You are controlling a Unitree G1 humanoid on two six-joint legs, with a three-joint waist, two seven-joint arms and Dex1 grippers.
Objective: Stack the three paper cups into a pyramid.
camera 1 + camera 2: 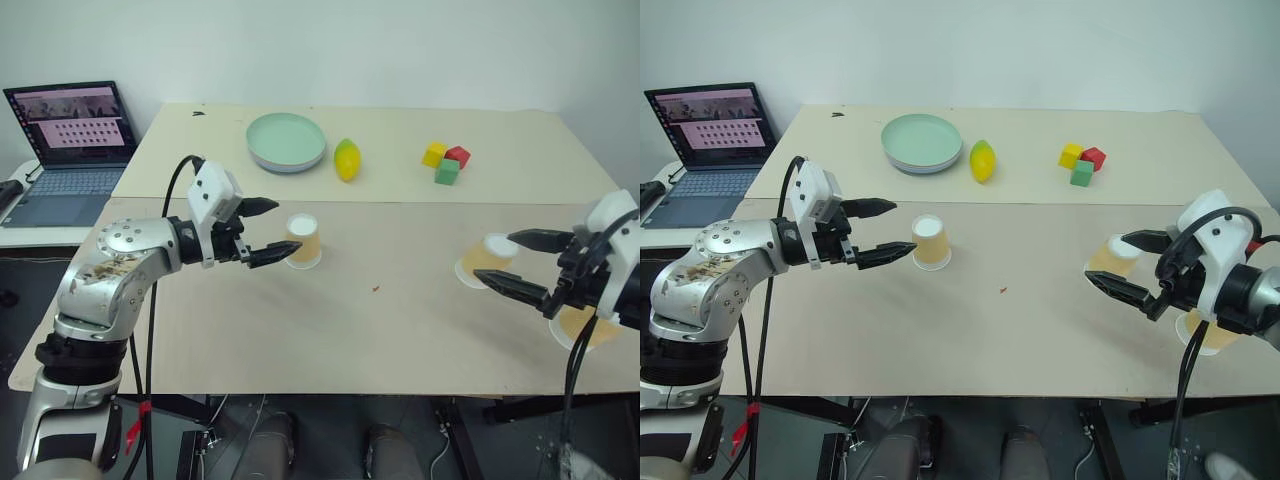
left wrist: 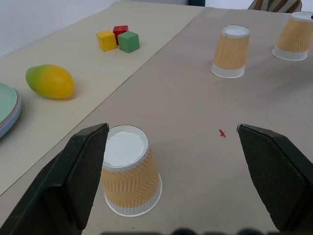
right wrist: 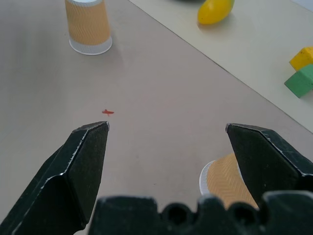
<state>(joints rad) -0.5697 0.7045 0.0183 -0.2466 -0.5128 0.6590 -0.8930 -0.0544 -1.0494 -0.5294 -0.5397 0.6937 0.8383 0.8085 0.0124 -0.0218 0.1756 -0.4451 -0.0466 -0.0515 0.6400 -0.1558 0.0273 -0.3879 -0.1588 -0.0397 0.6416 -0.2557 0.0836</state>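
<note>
Nearest the front edge of the table (image 1: 330, 370) on the right, we see one paper cup (image 1: 578, 327) upside down, partly behind the right gripper (image 1: 518, 264), whose fingers are spread apart and empty. Just beyond it a second cup (image 1: 484, 260) sits upside down near the right edge, roughly between those open fingers in the head views, though we cannot tell if they touch it. Toward the middle-left, the third cup (image 1: 304, 241) stands upside down just in front of the left gripper (image 1: 262, 231), fingers wide apart, one finger close beside the cup, nothing clamped. A small red speck (image 1: 376, 289) lies on the table between the cups. Farther back sit a lemon (image 1: 346, 159), a green plate (image 1: 286, 141), and colored blocks (image 1: 446, 161) toward the far edge; a laptop (image 1: 72, 150) is off the table's left side. We judge that nothing is stacked yet: this is the reach-and-grasp step. Next, each hand needs to close on its cup, then bring two cups side by side as the base.
</note>
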